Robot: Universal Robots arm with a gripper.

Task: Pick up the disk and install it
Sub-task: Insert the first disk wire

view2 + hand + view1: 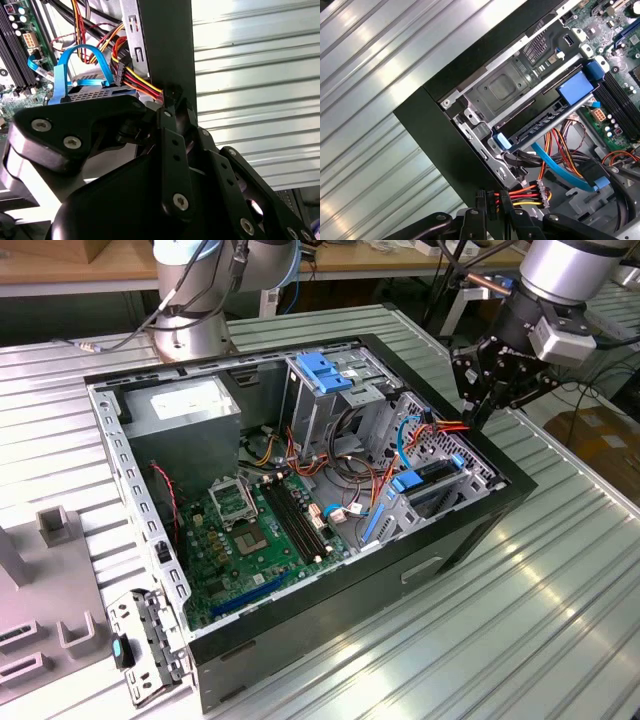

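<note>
Exterior view: gripper (477, 416) hangs over the computer case (470, 540) wall on the exterior view's right, jaws slightly open, empty. The disk (432, 478) sits in the drive cage (400, 515) just below. First wrist view: disk (540, 125) slotted in the cage, blue rails at both ends.

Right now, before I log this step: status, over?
Gripper at case wall. Disk appears seated in drive bay. Power cables close by gripper.

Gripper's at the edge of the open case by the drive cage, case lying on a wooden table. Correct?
Not wooden: the table is ribbed metal, as the exterior view shows. The rest holds: the gripper is at the edge of the open case, by the drive cage.
</note>
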